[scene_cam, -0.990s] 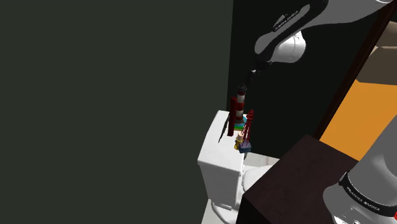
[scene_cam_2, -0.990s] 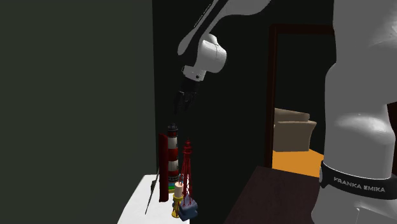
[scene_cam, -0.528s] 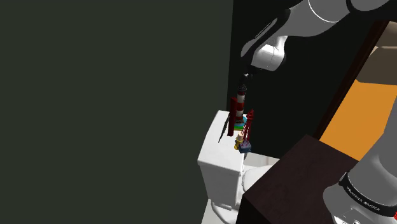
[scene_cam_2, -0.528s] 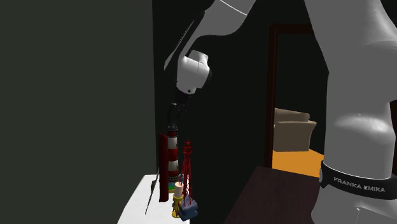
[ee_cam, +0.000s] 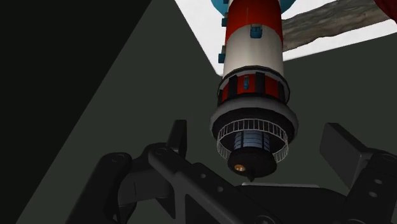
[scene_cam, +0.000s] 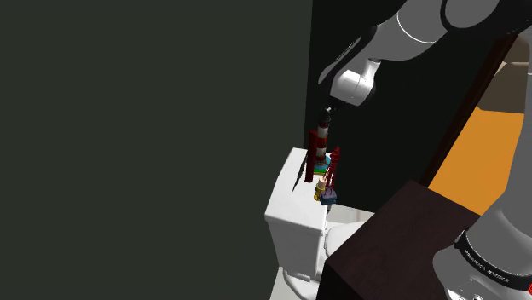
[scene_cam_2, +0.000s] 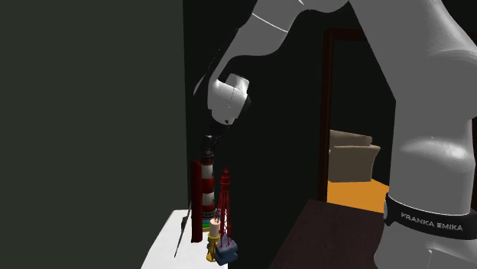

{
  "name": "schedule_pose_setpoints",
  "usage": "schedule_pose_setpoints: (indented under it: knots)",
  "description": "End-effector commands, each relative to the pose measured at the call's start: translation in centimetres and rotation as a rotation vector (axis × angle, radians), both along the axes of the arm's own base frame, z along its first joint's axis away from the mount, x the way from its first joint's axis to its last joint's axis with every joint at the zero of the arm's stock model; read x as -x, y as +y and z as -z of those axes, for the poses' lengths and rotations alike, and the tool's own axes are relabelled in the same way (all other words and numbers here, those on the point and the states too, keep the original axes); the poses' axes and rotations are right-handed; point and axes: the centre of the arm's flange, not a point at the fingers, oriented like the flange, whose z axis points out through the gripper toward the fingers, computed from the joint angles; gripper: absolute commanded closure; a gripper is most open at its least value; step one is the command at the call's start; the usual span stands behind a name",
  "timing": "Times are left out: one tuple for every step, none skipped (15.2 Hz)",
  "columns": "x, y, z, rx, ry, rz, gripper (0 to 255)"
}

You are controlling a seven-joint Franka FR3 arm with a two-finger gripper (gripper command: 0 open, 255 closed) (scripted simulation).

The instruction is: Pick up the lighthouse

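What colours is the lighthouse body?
Red and white bands on the lighthouse, black lantern cap on top; wrist view shows it best.

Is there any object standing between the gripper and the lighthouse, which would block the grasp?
Nothing visible does. In the wrist view the gripper is open, with one finger on either side of the dark top of the lighthouse, not touching it. The red lattice tower stands close beside the lighthouse, not between them.

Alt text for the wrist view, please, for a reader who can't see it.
The red-and-white lighthouse, seen from above, has its dark top between the fingers of the open gripper, untouched. It stands on a white surface by a dark wall.
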Motion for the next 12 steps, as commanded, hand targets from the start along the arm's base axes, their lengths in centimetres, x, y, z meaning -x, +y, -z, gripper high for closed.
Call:
schedule_pose_setpoints:
  knots:
    - [-0.05, -0.04, 0.29, 0.000, 0.000, 0.000, 0]
    - [-0.05, -0.04, 0.29, 0.000, 0.000, 0.000, 0]
    - [-0.06, -0.05, 0.31, 0.000, 0.000, 0.000, 255]
    - [-0.05, -0.04, 0.32, 0.000, 0.000, 0.000, 255]
    - [-0.06, -0.04, 0.31, 0.000, 0.000, 0.000, 255]
    - [-0.05, -0.04, 0.32, 0.000, 0.000, 0.000, 255]
    - [-0.05, -0.04, 0.32, 0.000, 0.000, 0.000, 255]
    - [-0.06, -0.05, 0.32, 0.000, 0.000, 0.000, 255]
    - [-0.05, -0.05, 0.32, 0.000, 0.000, 0.000, 255]
    - [-0.06, -0.05, 0.31, 0.000, 0.000, 0.000, 255]
    - [-0.05, -0.05, 0.31, 0.000, 0.000, 0.000, 255]
    - [-0.05, -0.04, 0.29, 0.000, 0.000, 0.000, 255]
